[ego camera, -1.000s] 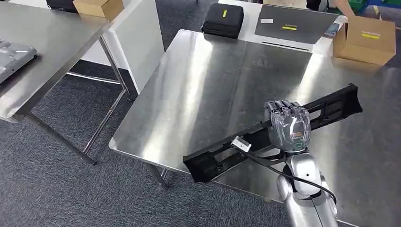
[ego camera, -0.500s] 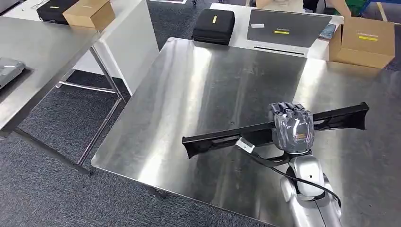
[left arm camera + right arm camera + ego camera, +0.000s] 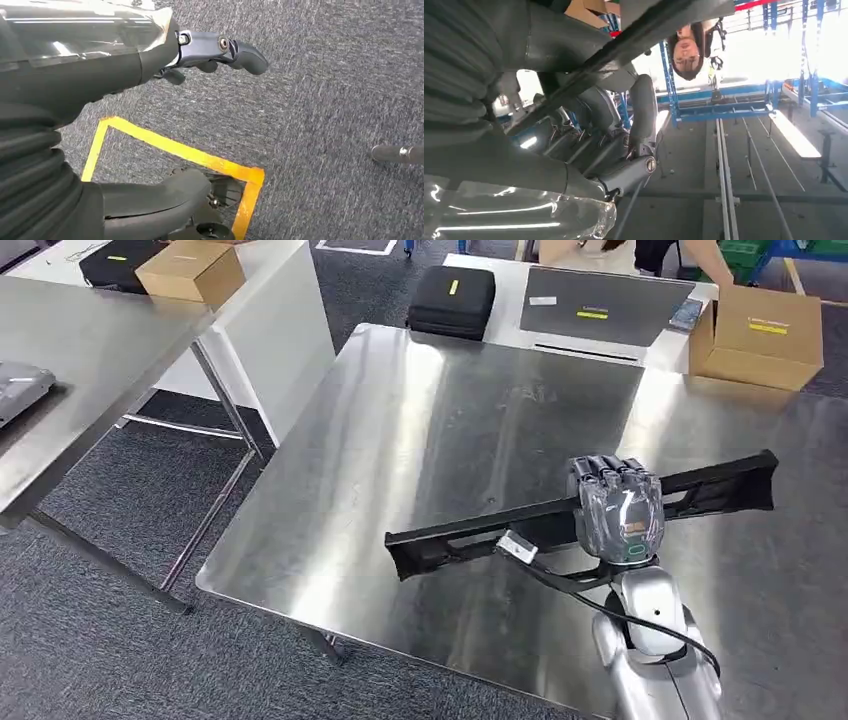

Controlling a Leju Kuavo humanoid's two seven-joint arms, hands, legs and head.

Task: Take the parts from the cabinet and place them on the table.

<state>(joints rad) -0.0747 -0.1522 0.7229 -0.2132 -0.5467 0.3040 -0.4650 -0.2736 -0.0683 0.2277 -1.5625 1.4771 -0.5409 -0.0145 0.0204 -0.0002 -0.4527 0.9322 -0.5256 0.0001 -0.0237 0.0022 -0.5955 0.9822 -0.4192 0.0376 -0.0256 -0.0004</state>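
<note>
Gripping the long black part (image 3: 480, 533) near its middle, your right hand (image 3: 617, 508) has its fingers wrapped over the top of the bar, and the part hangs just above the steel table (image 3: 430, 430), stretched from about 8 o'clock to 2 o'clock of the hand. You can see the near end of the part over the table's front portion, inside the front edge, while the far end rises slightly toward 2 o'clock. Whether the part touches the surface, you cannot tell from the head view.

Look at the right wrist view: the dark fingers (image 3: 644, 112) curl round the black bar, and a person (image 3: 689, 47) appears beyond, upside down in that turned picture.

Your left hand (image 3: 210, 50) hangs over grey carpet (image 3: 325, 100) with a yellow tape outline (image 3: 175, 150) on it; its fingers are open and nearly straight with nothing in them.

Past the table at 12 o'clock sits a black case (image 3: 452, 300) and a grey flat panel (image 3: 600, 305) on a white table (image 3: 510, 325). At 1 o'clock a cardboard box (image 3: 760, 335) rests on the white table, just past the steel table's far edge. At 10 o'clock a second steel table (image 3: 90, 350) stands, with another cardboard box (image 3: 190, 270) behind it.
</note>
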